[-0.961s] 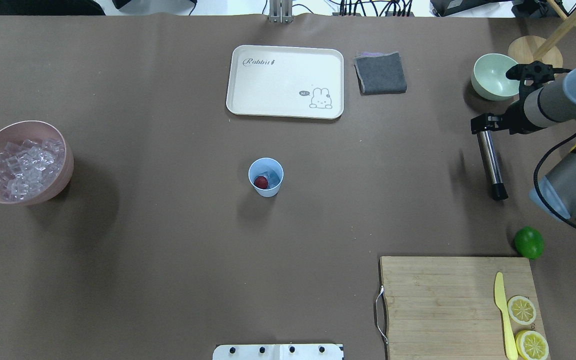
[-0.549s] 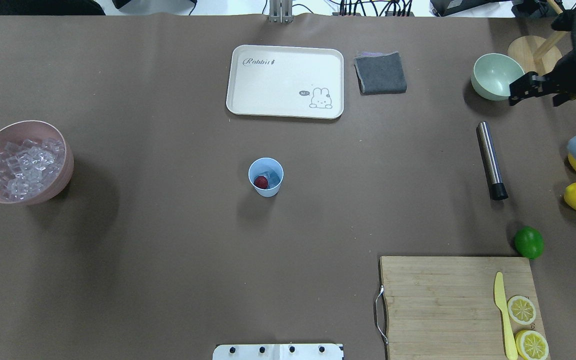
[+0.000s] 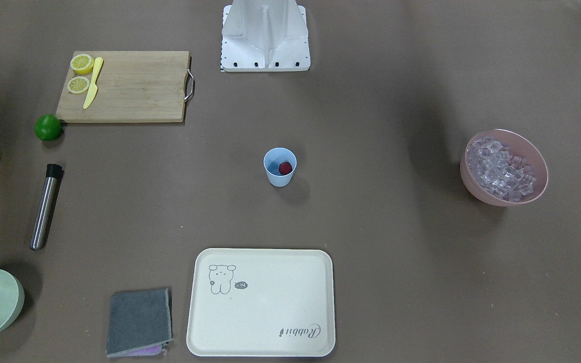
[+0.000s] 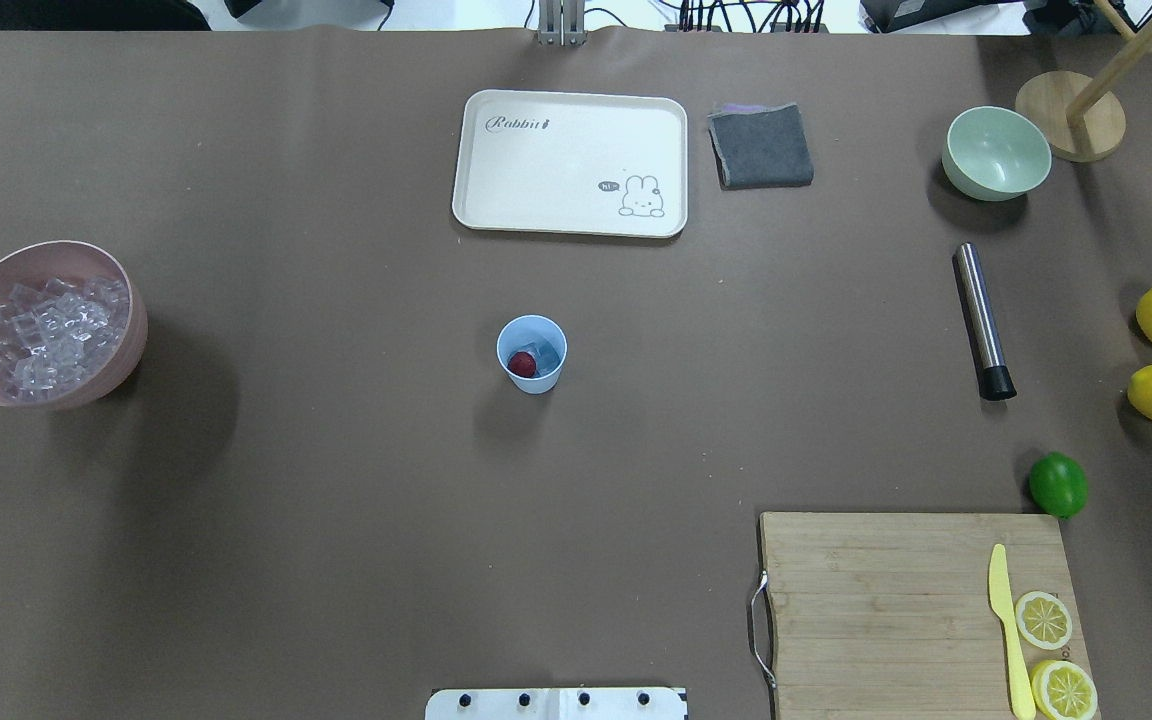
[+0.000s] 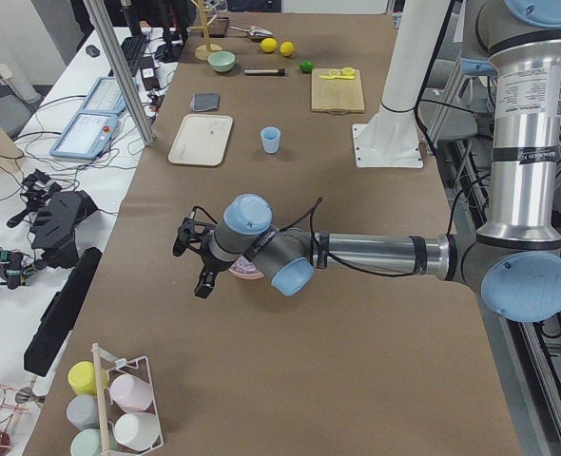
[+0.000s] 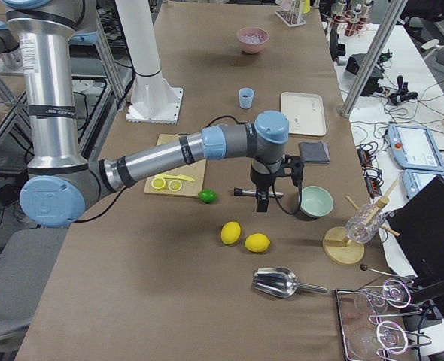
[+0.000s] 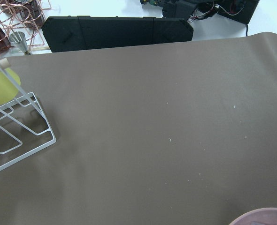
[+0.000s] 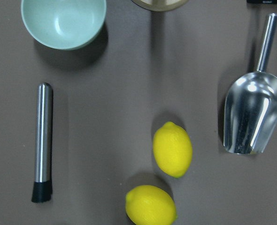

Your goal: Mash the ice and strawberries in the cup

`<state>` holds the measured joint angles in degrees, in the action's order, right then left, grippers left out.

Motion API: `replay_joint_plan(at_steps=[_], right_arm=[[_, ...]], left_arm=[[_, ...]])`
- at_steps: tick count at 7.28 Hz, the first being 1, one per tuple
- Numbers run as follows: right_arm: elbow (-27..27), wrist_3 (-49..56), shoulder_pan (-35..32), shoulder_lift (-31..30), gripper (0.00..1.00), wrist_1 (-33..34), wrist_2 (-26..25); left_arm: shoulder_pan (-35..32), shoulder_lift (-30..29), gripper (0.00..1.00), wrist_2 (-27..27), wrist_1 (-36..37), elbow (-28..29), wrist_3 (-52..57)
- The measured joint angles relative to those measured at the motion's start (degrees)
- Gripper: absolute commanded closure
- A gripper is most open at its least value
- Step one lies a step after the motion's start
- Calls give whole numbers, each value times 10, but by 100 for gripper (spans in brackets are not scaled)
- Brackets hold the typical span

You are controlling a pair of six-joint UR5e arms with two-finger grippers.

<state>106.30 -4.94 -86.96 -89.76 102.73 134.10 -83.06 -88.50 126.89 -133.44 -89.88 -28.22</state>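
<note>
overhead exterior: one cup, one strawberry inside; left claw, right claw: cannot tell.

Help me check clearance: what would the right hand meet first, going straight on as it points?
The right hand points down: probably bare table between the muddler and lemons, though depth is unclear; possibly the muddler.

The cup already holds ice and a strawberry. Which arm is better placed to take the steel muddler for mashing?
Right. The right gripper hangs high up near the muddler, while the left gripper is at the far end, by the pink bowl.
</note>
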Motion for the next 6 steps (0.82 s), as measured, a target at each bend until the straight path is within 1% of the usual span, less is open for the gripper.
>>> replay_joint_plan(at_steps=[1,2,3,4,5,6], right_arm=[[-10,34,-25,-27,0,1,7],[-18,51,-40,-48,0,2,9],[-25,57,-46,-61,0,1,7],[-36,59,-49,-68,0,1,6],[-47,59,-51,-71,0,0,5],[-57,58,-51,-72,0,-5,4]], left_arm=[[0,-7,2,0,-2,31,0],[0,-15,2,2,-1,50,0],[-3,-19,2,16,10,56,0],[-16,-20,2,42,27,53,0],[-34,-19,2,68,45,46,15],[-55,-18,2,87,76,36,53]])
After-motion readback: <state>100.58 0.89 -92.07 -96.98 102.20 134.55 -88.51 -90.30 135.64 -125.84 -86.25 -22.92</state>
